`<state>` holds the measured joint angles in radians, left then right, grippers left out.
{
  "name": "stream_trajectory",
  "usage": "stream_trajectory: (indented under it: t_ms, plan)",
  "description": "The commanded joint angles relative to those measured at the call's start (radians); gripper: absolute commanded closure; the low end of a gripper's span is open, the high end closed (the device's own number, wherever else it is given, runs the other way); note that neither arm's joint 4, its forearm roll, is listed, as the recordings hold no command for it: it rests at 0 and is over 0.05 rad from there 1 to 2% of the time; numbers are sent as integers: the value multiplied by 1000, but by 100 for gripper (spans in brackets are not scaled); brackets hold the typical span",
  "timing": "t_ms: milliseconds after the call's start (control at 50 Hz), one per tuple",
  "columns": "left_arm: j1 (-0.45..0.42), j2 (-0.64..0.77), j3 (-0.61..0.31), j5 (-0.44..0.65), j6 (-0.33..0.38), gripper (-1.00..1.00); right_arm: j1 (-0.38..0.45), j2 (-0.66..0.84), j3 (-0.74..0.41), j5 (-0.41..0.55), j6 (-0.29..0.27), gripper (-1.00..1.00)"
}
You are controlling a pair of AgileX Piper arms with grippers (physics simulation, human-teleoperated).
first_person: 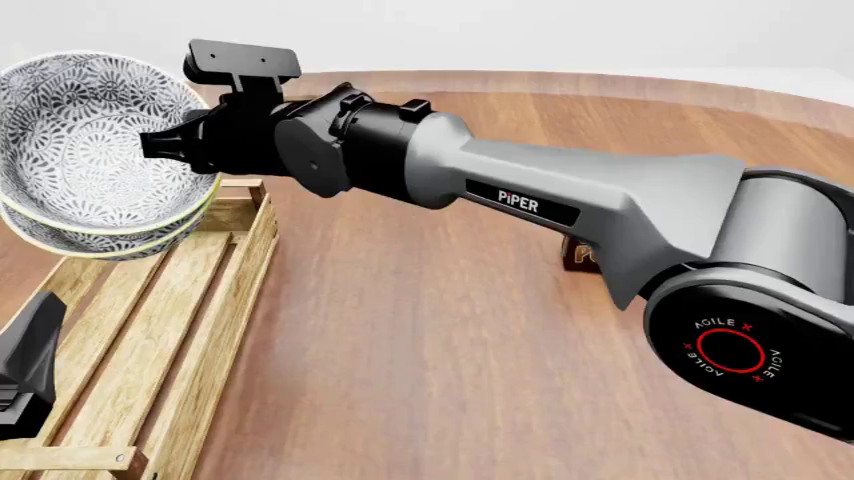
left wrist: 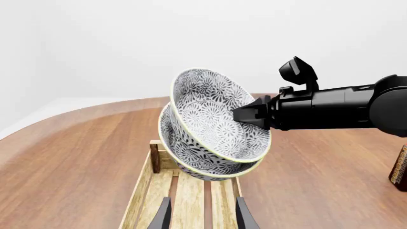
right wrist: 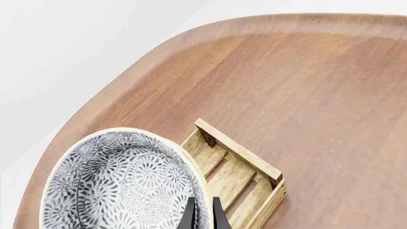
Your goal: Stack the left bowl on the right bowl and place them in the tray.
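Tray near end cut off

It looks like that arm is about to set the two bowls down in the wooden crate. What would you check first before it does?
1. Bowls nested: ok. The upper bowl sits inside the lower bowl.
2. Grip firm: ok. The right gripper is pinched on the rim.
3. Stack level: not ok. Both bowls tilt steeply.
4. Stack over the tray: ok, roughly. It hangs above the far end, near the handle bar.
5. Left gripper out of the way: not ok. Its open fingers hover over the tray slats.
6. Landing spot free: ok. The slats show bare; the brown box stands outside, on the table.
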<state>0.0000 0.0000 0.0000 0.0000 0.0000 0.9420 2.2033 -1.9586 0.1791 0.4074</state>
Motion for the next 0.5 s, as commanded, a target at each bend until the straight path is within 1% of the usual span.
stream_trajectory:
  t_ms: [20,240,500]
  plan:
    - [0,0,0,0,0,-100,11,26,-12,-36,19,100]
    - [0,0,0,0,0,-100,14,47,-13,-67,21,100]
    - [0,0,0,0,0,-100,21,105,-16,-103,44,100]
